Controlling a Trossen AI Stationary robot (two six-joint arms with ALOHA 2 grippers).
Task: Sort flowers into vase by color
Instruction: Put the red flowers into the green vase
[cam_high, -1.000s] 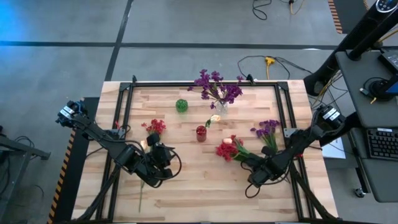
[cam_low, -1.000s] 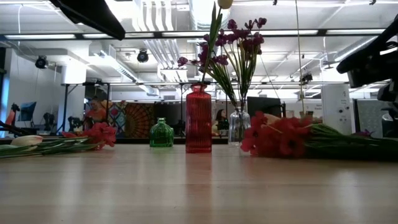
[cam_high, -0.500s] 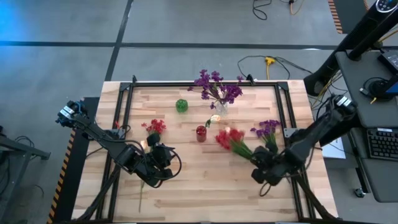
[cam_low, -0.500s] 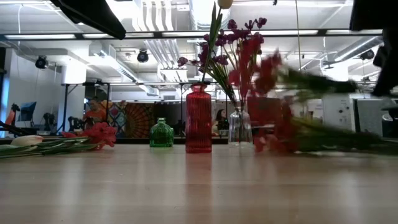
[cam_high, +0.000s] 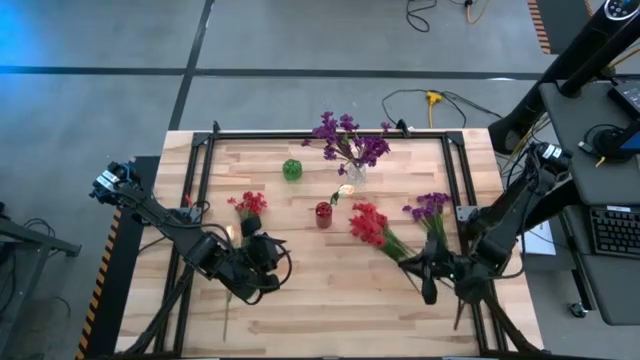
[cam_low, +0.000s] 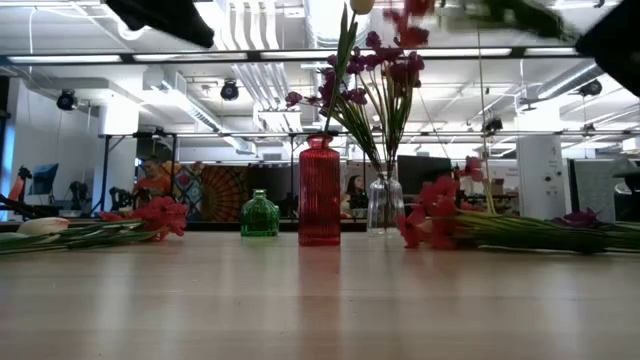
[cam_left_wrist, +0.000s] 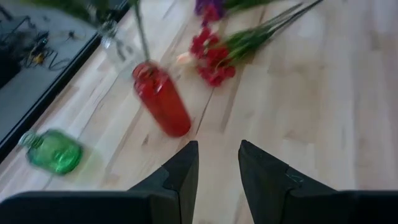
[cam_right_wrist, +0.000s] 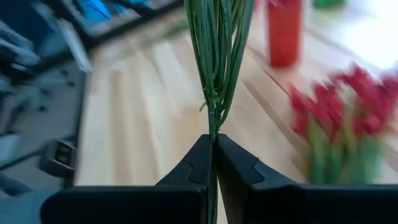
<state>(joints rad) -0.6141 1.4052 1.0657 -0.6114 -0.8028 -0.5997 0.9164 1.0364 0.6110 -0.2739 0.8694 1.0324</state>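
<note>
My right gripper (cam_high: 428, 272) is shut on a red flower sprig (cam_high: 366, 220) and holds it in the air; its blossoms (cam_low: 408, 12) show at the top of the low view. More red flowers (cam_low: 436, 214) lie on the table below. The red vase (cam_high: 323, 213) holds a cream flower (cam_high: 345, 190). The clear vase (cam_high: 355, 172) holds purple flowers (cam_high: 348, 138). The green vase (cam_high: 291, 169) stands alone. My left gripper (cam_left_wrist: 217, 168) hovers open at the near left, pointing at the red vase (cam_left_wrist: 163, 99). My right gripper pinches several thin green stems (cam_right_wrist: 213, 121) together between its two fingers (cam_right_wrist: 198, 163). The stems run on past the fingertips toward the red vase (cam_right_wrist: 283, 31). The sprig is lifted clear of the table, with its blossom end out ahead of the fingers.
Purple flowers (cam_high: 430, 208) lie at the table's right. Red flowers (cam_high: 250, 203) and a cream bud (cam_high: 232, 232) lie at the left, their stems (cam_high: 228, 310) passing under my left arm. A black frame (cam_high: 205, 150) edges the tabletop.
My right gripper has risen and tipped up toward level, drawing back toward the table's near right. The red sprig, which lay on the table, has come up with it, and its blossoms have swung high. Other red flowers have stayed lying on the table.
</note>
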